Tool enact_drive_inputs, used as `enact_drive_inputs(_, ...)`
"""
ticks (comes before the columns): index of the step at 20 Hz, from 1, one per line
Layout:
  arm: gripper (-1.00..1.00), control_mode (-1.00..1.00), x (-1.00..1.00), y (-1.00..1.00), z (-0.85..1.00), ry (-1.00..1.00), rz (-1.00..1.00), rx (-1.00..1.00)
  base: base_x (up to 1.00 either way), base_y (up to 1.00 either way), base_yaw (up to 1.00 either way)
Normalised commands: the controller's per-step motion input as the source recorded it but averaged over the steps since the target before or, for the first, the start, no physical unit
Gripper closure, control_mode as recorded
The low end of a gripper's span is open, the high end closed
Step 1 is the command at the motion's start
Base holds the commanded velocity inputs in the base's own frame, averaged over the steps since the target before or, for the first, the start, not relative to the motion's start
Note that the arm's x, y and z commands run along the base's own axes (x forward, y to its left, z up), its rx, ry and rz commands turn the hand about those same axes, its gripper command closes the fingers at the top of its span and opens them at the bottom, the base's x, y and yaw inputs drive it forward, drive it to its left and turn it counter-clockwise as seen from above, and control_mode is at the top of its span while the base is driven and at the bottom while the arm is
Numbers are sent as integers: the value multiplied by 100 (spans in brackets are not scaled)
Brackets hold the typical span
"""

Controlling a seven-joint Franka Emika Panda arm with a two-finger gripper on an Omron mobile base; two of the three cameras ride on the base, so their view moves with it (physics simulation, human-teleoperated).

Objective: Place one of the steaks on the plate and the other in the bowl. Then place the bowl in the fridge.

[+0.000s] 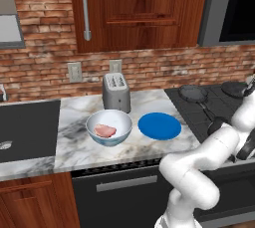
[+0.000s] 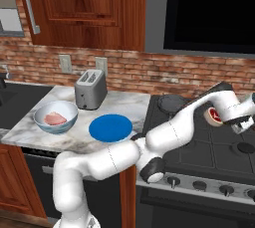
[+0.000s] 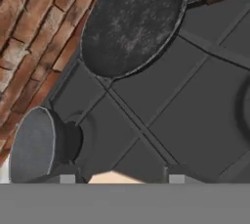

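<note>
The bowl [image 1: 109,127] [image 2: 55,117] stands on the marble counter with the pale pink steak [image 1: 105,131] [image 2: 55,118] lying in it. Just right of it lies the bare blue plate [image 1: 159,125] [image 2: 110,127]. My arm stretches right over the stove, where my gripper [image 2: 222,118] [image 3: 122,179] is shut on the dark red steak [image 2: 214,115] with its whitish rim. In the hand view that steak [image 3: 114,177] shows as a pale sliver between the two fingertips, above the burners. The fridge is out of view.
Two black frying pans [image 1: 193,92] [image 1: 234,88] sit at the back of the stove [image 2: 199,142]; the hand view shows a large pan [image 3: 132,22] and a smaller one [image 3: 31,145]. A toaster [image 1: 116,91] stands behind the bowl, and a dark sink [image 1: 25,127] lies left.
</note>
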Motion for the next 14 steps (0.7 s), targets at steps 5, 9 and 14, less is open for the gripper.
enact_drive_inputs(5,100,-100,-100,5,75,-14,8,19,0,0,0)
enact_drive_inputs(9,100,-100,-100,41,98,-2,0,0,0,0,0)
enact_drive_inputs(14,100,-100,-94,29,16,4,0,-5,0,0,0)
